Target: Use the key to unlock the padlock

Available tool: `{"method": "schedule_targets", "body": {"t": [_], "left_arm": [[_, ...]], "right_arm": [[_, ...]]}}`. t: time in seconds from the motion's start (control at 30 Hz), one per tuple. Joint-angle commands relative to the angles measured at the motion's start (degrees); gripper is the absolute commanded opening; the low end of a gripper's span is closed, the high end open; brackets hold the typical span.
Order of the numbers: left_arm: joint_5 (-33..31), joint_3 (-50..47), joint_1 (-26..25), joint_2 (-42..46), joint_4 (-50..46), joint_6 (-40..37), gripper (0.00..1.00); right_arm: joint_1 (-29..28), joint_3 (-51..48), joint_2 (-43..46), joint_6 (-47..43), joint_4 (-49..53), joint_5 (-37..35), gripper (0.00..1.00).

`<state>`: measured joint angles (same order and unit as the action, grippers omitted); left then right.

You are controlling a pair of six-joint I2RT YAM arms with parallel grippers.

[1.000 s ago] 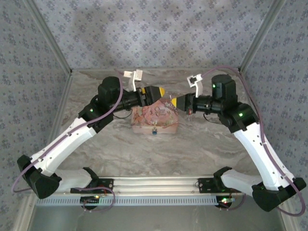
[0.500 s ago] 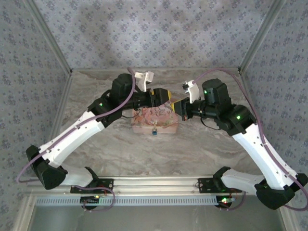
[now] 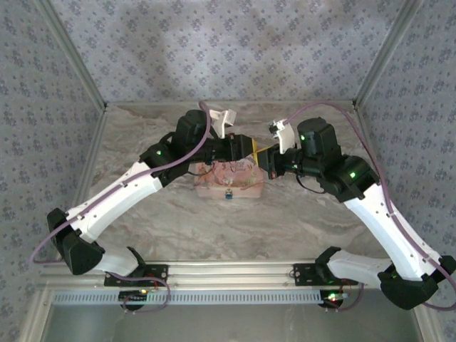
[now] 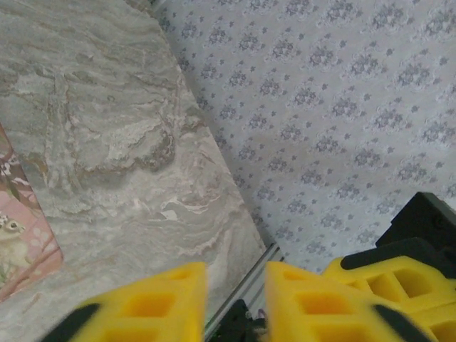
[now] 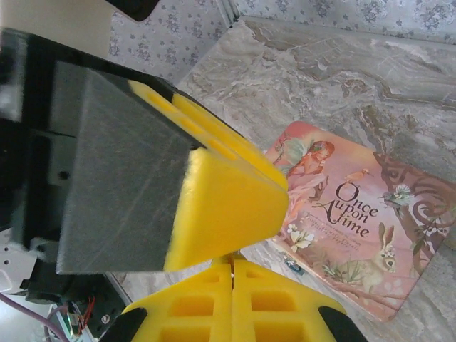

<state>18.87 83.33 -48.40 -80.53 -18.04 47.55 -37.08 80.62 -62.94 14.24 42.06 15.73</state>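
The padlock [image 3: 229,193] is a tiny blue-and-silver lock at the near edge of the pink picture box [image 3: 229,178], and it is also a small blue speck [image 5: 293,264] in the right wrist view. My left gripper [image 3: 249,147] and right gripper [image 3: 261,154] meet tip to tip in the air above the box's right part. In its own view the left gripper [image 4: 236,278] keeps a narrow gap between its yellow fingers. The right gripper [image 5: 232,265] is shut, its tips right under the left fingers [image 5: 228,206]. The key is hidden where the fingertips meet.
The pink box [image 5: 356,221] reads "Once Upon a Time" and lies flat on the marble table [image 3: 299,206]. Patterned walls close the back and both sides. A metal rail [image 3: 228,271] runs along the near edge between the arm bases.
My left arm swung right until its fingers met the right gripper's tips, and its jaws narrowed. The right gripper turned slightly early on, then held still and stayed shut.
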Motion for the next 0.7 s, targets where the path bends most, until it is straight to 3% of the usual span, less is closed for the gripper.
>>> {"method": "schedule_targets", "body": {"t": [0.0,0.1,0.2,0.4,0.67], "left_arm": [[1.23,2.21,-0.41,-0.07,1.13,-0.15,0.15],[1.03,2.19,-0.43,0.16,1.52,-0.30,0.01],[0.78,2.25,-0.39,0.62,1.71,-0.90,0.00],[-0.50,2.81,-0.13,1.52,0.74,-3.59,0.00],[-0.48,2.23,0.77,3.74,2.28,-9.74,0.00]], "right_arm": [[-0.69,1.76,0.28,-1.06,0.65,-1.61,0.00],[-0.98,1.48,0.29,-1.17,0.43,-2.10,0.00],[-1.07,0.92,0.79,-1.06,0.00,-2.59,0.01],[-0.47,-1.69,3.65,0.70,-0.86,-4.30,0.47],[4.25,-5.53,8.80,4.16,-4.44,-2.04,0.63]]}}
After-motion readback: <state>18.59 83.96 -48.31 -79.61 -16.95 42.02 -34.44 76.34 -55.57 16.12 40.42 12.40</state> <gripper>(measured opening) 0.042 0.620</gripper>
